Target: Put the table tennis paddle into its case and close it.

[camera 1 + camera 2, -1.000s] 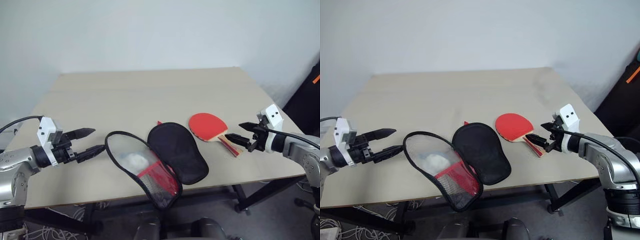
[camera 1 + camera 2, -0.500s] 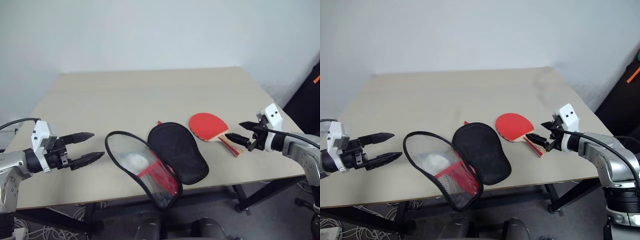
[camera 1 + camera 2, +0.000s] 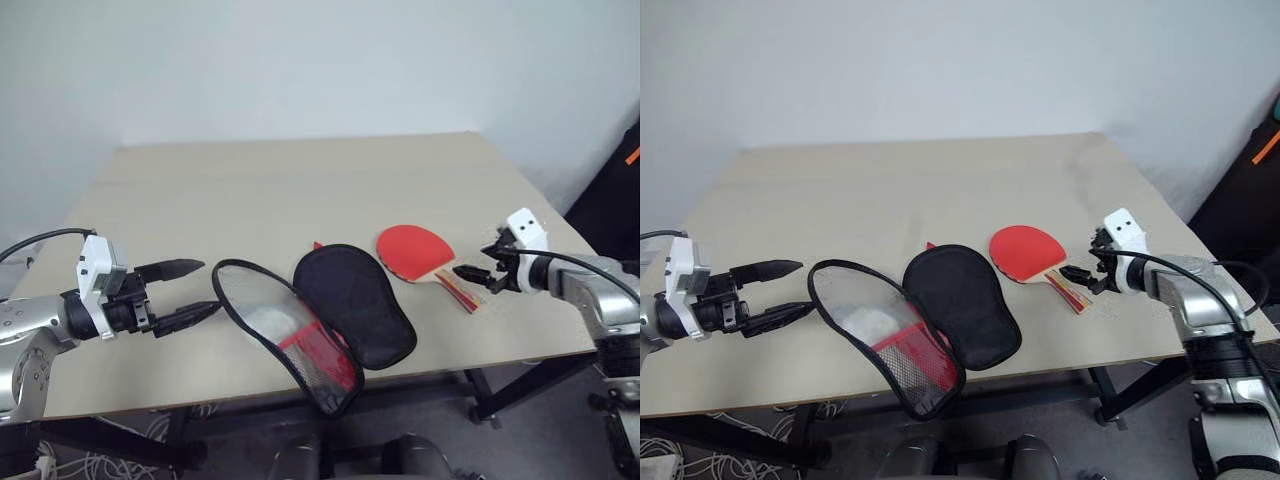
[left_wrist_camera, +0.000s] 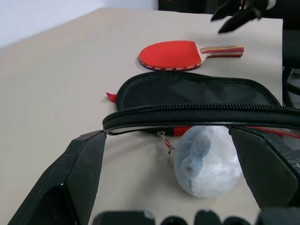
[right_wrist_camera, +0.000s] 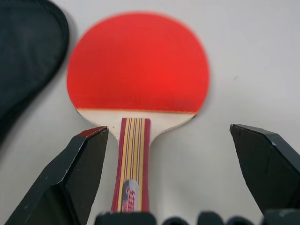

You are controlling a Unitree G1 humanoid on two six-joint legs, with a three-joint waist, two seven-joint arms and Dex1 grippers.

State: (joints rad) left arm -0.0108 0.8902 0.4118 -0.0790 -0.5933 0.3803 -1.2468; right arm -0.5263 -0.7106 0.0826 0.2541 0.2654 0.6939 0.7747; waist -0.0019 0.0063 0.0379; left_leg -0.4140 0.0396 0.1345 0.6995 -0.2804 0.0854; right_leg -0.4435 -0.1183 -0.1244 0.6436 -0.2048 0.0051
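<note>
Right of the unzipped black fabric case point(image 3: 352, 301), the red-faced wooden-handled table tennis paddle point(image 3: 416, 250) lay flat, handle toward the right gripper point(image 3: 479, 265), fingers wide, empty. Left gripper point(image 3: 190, 291) likewise wide; case mesh partly obscured.

Your right gripper point(image 3: 476, 273), black two-fingered, has dropped lower and come in over the striped light-wood handle end of the red-faced table tennis paddle point(image 3: 416, 249), its fingers spread wide. Your left gripper point(image 3: 195, 290), which had slid back toward the table's left edge, is again near the open black-rimmed fabric case point(image 3: 300, 325).
</note>
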